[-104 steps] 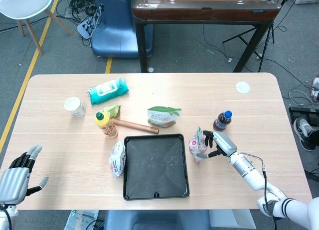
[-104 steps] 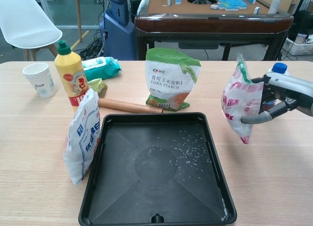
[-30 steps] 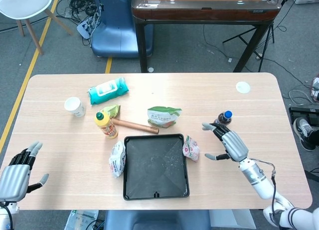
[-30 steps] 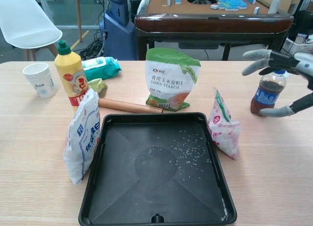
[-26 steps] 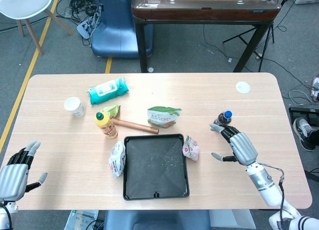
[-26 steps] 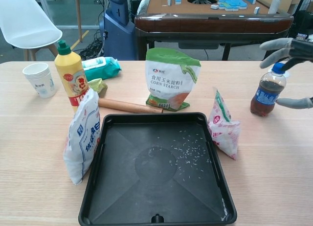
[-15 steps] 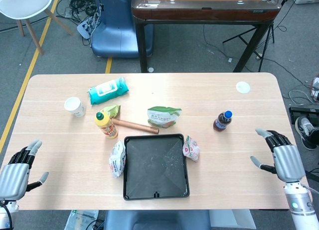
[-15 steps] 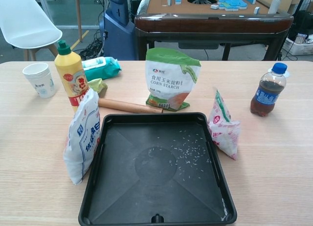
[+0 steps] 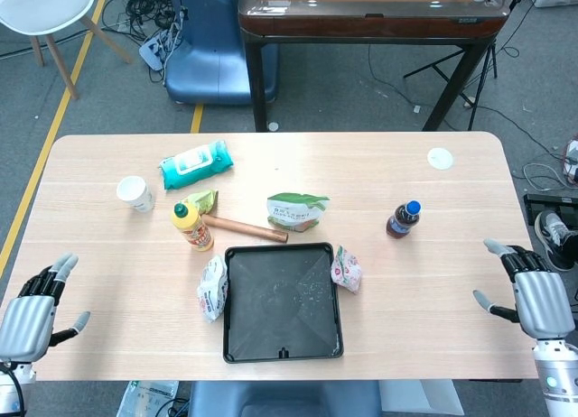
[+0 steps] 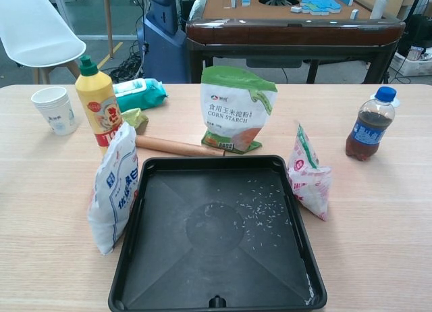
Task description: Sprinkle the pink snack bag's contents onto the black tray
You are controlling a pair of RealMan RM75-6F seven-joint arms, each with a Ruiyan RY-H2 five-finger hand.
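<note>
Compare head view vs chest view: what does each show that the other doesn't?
Head view only: the left hand and right hand, both open at the table's near corners, and a white disc near the far right corner.
Chest view only: the CORN STARCH label on the green bag.
Both: the black tray with scattered grains, the pink snack bag at its right edge, and the cola bottle.
</note>
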